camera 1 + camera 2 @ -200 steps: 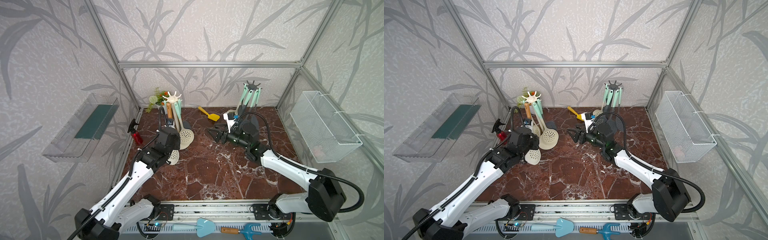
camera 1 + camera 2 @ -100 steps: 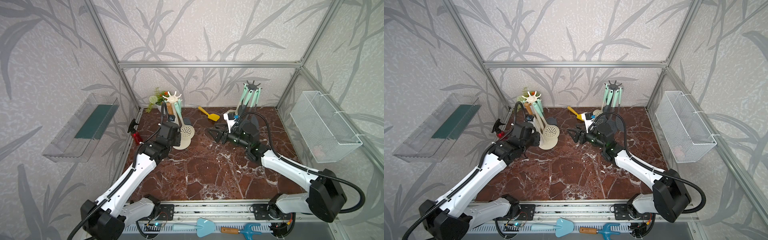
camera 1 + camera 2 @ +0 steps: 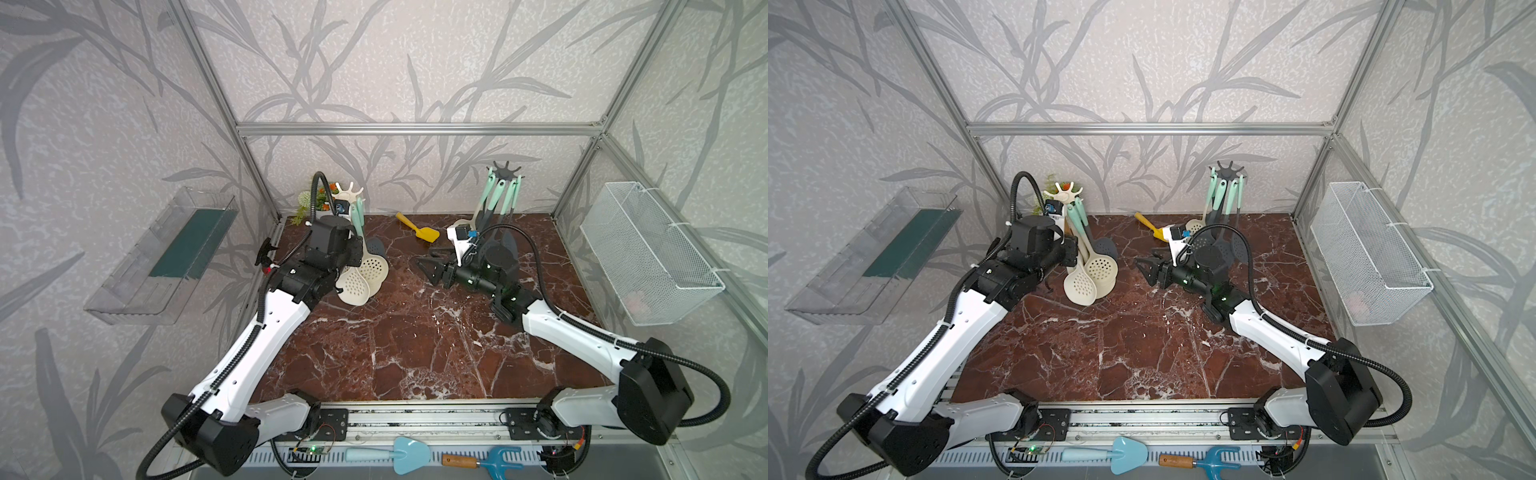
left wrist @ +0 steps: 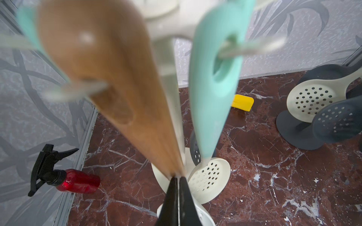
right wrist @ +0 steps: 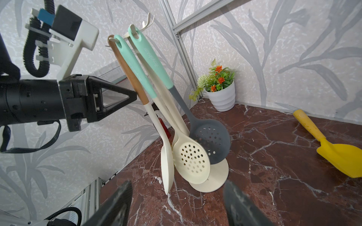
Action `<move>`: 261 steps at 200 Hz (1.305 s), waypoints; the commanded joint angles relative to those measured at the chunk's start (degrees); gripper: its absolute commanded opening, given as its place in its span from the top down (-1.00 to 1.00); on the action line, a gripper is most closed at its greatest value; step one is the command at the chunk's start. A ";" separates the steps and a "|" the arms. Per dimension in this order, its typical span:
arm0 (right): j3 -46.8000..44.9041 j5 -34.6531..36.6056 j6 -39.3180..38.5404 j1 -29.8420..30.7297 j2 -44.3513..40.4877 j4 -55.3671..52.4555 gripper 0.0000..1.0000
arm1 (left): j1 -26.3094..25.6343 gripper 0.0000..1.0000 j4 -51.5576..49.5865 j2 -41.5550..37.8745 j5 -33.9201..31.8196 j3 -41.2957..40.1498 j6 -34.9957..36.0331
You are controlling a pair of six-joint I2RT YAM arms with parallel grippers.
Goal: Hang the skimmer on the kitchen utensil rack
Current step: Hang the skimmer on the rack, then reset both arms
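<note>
The brown marble table (image 3: pixel 415 353) fills the floor of the box. The left arm (image 3: pixel 266 332) reaches far into the back left corner. Its claw is tilted and points down at a slant toward the cream rack (image 5: pixel 217 178). The right arm (image 3: pixel 582 336) stretches high above the table toward the middle. The right gripper (image 3: pixel 424 270) faces that rack from well apart, spread wide with nothing in it.

The skimmer (image 5: pixel 153 117) with the brown handle hangs on the rack. Its long side runs almost straight up and down and leans a little. The handle end is up at a hook. The cream round head is down by the rack's foot.

A cream skimmer with a green handle (image 5: pixel 193 158) and a grey skimmer (image 5: pixel 212 140) hang just beside it.

The left gripper (image 5: pixel 133 95) is pressed together. Its tip sits right at the brown handle, low down where brown turns to cream. It does not pinch the handle.

In both top views the left wrist hides that handle, and only the heads with holes show. The right wrist view shows the whole skimmer from the side. The left wrist view shows the red spray bottle (image 4: pixel 78 181) lying by the wall.
</note>
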 commanded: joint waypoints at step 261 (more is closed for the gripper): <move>-18.07 38.94 -23.87 -4.03 -20.70 -12.56 -0.77 | 15.00 -0.53 12.80 -13.35 3.24 -26.76 -2.07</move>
